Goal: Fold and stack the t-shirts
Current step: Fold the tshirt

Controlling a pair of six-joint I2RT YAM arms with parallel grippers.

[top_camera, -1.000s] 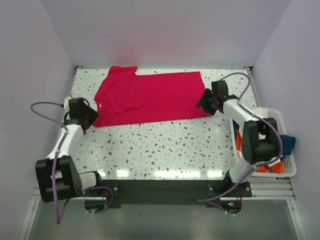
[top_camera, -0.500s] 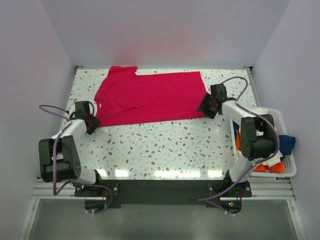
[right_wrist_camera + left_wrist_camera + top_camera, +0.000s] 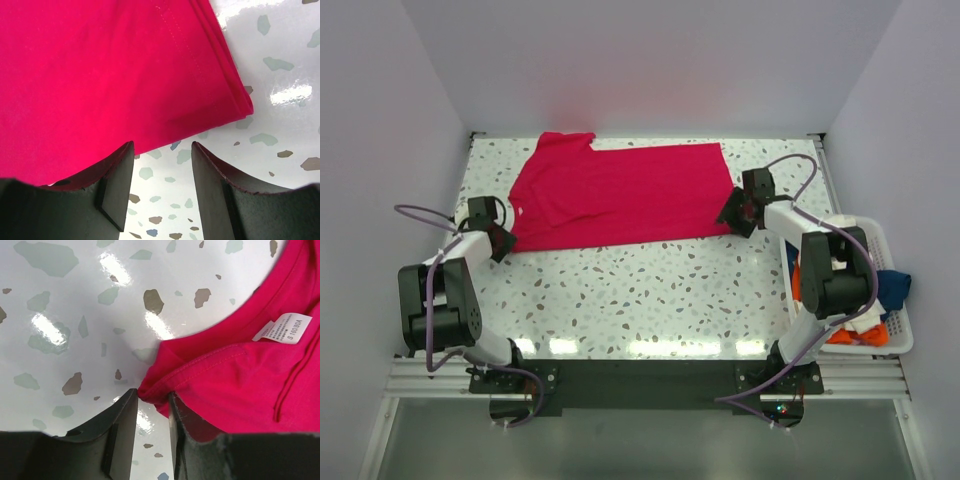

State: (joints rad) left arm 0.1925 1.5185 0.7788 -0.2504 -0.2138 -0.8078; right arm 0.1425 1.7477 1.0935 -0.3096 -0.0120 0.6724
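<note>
1. Top view:
   - the red t-shirt (image 3: 620,195) lies spread flat on the far half of the table (image 3: 650,290), neck end to the left, hem to the right
   - my left arm is tucked back on itself, shoulder block low at the left edge, forearm angled up and inward; the left gripper (image 3: 498,243) sits at the shirt's near-left corner
   - my right arm stands with its elbow over the basket (image 3: 905,345) side, forearm reaching up and inward; the right gripper (image 3: 732,215) is at the shirt's near-right corner
   - in the basket I see an orange shirt (image 3: 855,337) and a dark blue shirt (image 3: 895,285)
2. Left wrist view:
   - the wrist is pitched down close to the table; the jaws are drawn narrow, with the folded shoulder edge of the red t-shirt (image 3: 240,375) sitting right in their mouth and meeting both tips
   - bare table shows in the gap behind the cloth; I cannot tell whether the cloth is pinched or only straddled
   - the size label (image 3: 282,328) shows inside the neckline
3. Right wrist view:
   - the jaws stand apart, unclenched, gripping nothing; speckled table fills most of the gap between them
   - the red t-shirt (image 3: 100,65) fills the upper left, its doubled hem corner out past the right jaw; the cloth's near edge crosses just at the left jaw's tip
</note>
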